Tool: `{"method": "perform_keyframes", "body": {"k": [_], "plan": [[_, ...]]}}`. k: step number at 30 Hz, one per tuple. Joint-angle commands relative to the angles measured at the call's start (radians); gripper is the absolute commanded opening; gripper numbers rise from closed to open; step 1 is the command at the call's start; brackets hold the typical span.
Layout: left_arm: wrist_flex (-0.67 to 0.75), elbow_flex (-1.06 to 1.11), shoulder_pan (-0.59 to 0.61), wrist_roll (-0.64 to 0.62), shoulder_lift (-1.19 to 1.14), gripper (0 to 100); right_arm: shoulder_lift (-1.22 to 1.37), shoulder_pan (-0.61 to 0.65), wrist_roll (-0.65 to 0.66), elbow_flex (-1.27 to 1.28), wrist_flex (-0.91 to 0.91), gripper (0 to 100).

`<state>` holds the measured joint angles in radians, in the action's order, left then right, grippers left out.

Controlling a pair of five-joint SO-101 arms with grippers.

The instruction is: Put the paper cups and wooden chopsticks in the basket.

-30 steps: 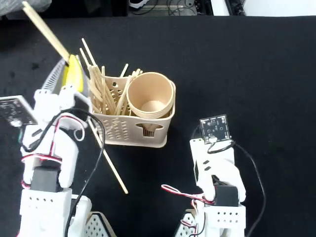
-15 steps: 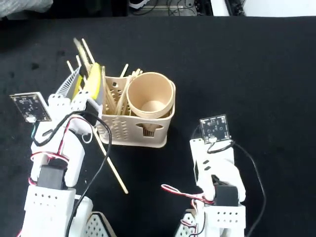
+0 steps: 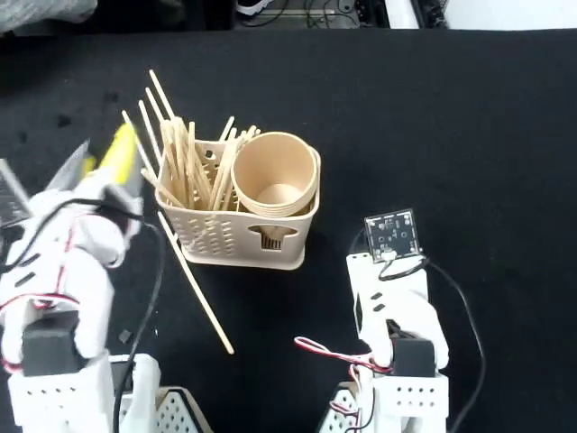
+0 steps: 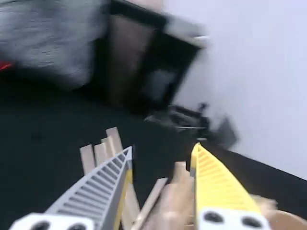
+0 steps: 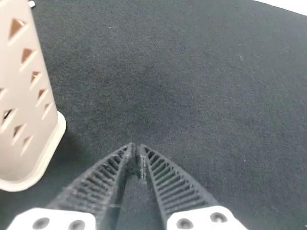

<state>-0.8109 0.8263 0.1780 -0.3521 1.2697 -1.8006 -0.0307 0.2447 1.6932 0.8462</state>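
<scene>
A beige perforated basket (image 3: 236, 242) stands left of the table's middle. Its right half holds nested paper cups (image 3: 275, 176), and its left half holds several wooden chopsticks (image 3: 185, 158) standing on end. One more chopstick (image 3: 200, 296) lies on the black table, slanting from the basket's left foot toward the front. My left gripper (image 3: 97, 155) is open just left of the basket, with nothing between its grey and yellow fingers; in the left wrist view the left gripper (image 4: 163, 147) points nearly level, with the chopsticks beyond its fingers. My right gripper (image 5: 135, 146) is shut and empty, right of the basket (image 5: 24, 96).
The table is covered in black cloth (image 3: 451, 135). The right arm's base (image 3: 397, 361) sits at the front right, the left arm's base (image 3: 63, 379) at the front left. Cables and clutter (image 3: 315, 11) lie beyond the far edge.
My left gripper brought a chopstick from the far left to the basket, let it go among the others, and has drawn back to the left, open. The right arm has not moved.
</scene>
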Motion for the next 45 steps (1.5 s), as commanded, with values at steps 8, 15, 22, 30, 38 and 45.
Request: {"method": "perform_keyframes", "body": {"k": [8,15,22,30,38,45], "plan": [[-0.115,-0.033,0.208,-0.068,-0.46,20,-0.056,-0.012,0.002,-0.007,0.005,1.1],[-0.189,-0.309,0.157,-0.126,-1.057,21,-0.056,-0.012,0.002,-0.007,0.005,1.1],[-0.275,-0.519,0.058,-0.137,-1.39,21,-0.056,-0.018,0.002,-0.007,0.005,1.1],[-0.235,-0.527,0.056,-0.258,-1.491,21,-0.056,-0.028,0.002,-0.007,0.005,1.1],[-0.242,-0.552,0.056,-0.267,-1.491,21,-0.056,-0.028,0.002,-0.007,0.005,1.1],[-0.307,-0.598,0.03,-0.265,-1.445,21,-0.056,-0.026,0.002,-0.007,0.005,1.1]]}}
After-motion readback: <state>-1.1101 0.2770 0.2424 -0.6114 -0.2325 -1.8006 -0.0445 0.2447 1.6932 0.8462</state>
